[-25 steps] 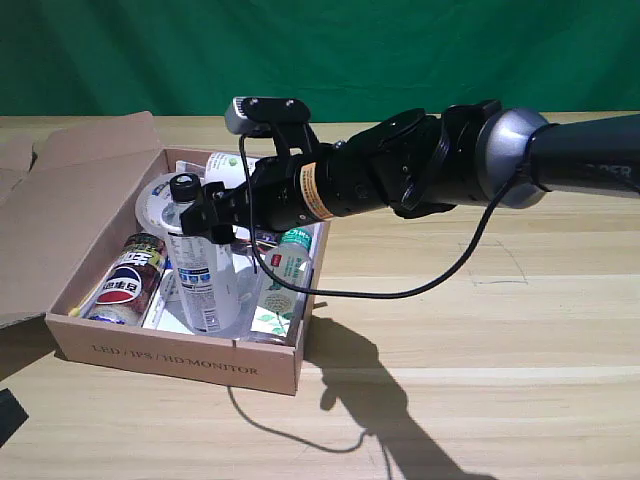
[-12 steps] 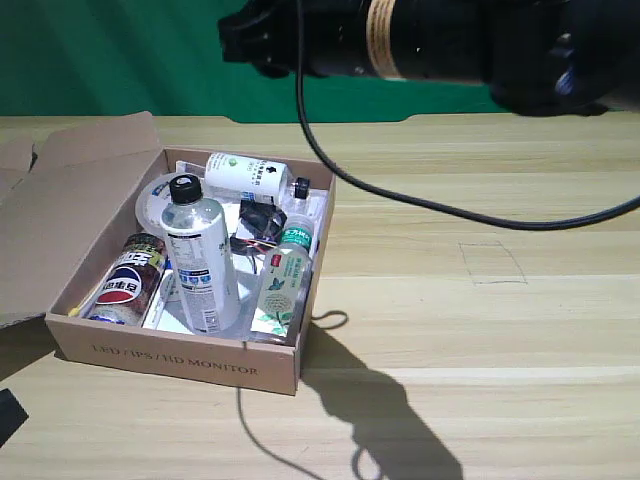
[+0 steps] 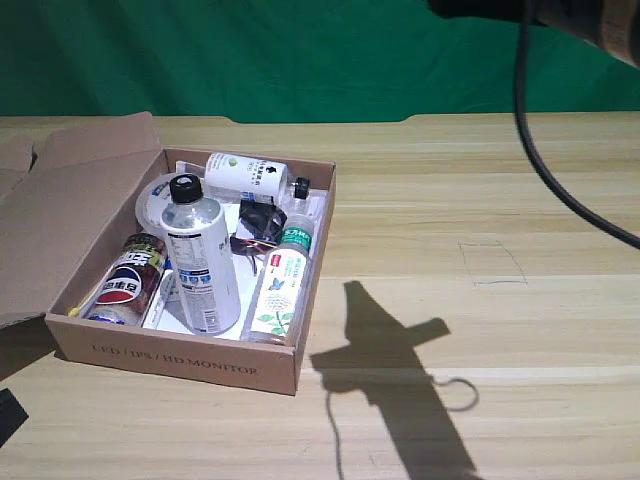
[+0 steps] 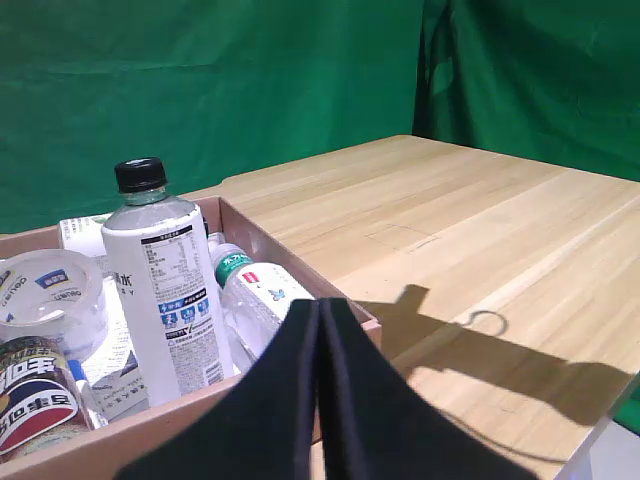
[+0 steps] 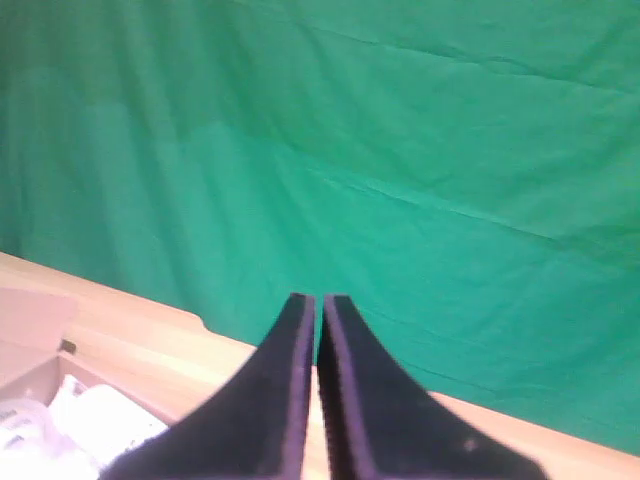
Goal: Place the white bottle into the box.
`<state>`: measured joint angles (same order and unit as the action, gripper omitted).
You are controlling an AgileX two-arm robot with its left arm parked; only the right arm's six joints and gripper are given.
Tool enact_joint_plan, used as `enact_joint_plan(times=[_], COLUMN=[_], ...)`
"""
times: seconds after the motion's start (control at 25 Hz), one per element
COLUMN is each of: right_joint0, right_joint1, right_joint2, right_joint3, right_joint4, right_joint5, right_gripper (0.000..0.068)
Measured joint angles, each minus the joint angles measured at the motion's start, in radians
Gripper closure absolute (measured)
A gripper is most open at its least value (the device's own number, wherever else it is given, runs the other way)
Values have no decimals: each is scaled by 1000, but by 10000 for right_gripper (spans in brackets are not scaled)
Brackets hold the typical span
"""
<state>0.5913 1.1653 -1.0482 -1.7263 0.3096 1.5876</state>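
The box (image 3: pixel 170 358) carries faint print along its near side wall reading "LED / IPS / HD MONITOR". Standing upright inside it, toward the near wall, is the white bottle (image 3: pixel 199 258), black cap on top; its white wraparound label has blue-grey print too small to read (the left wrist view shows a table of fine print and a row of small blue icons). Just to the exterior view's left of it lies a can (image 3: pixel 128 281) with a red, white and blue Pepsi-style logo. On the exterior view's right lies a slim green-banded bottle (image 3: pixel 281 286) with a leaf label, and a smaller white bottle (image 3: pixel 245 175) with a green logo lies along the far wall.

Compared with 0.5 s ago, the right arm has climbed almost out of the exterior view: only a dark corner and its cable (image 3: pixel 545 160) show at the top right, and its shadow on the table (image 3: pixel 520 330) has changed shape. The bottle stands where it did.

In the right wrist view the right gripper (image 5: pixel 318 305) faces the green backdrop, its 2 fingers pressed together and holding nothing.
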Motion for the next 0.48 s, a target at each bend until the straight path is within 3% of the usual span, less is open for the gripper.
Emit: enact_joint_plan(times=[0.48], right_joint0=[-1], right_joint1=[-436], right_joint2=[401], right_joint3=[8], right_joint4=[-84], right_joint5=[-21], right_gripper=[680])
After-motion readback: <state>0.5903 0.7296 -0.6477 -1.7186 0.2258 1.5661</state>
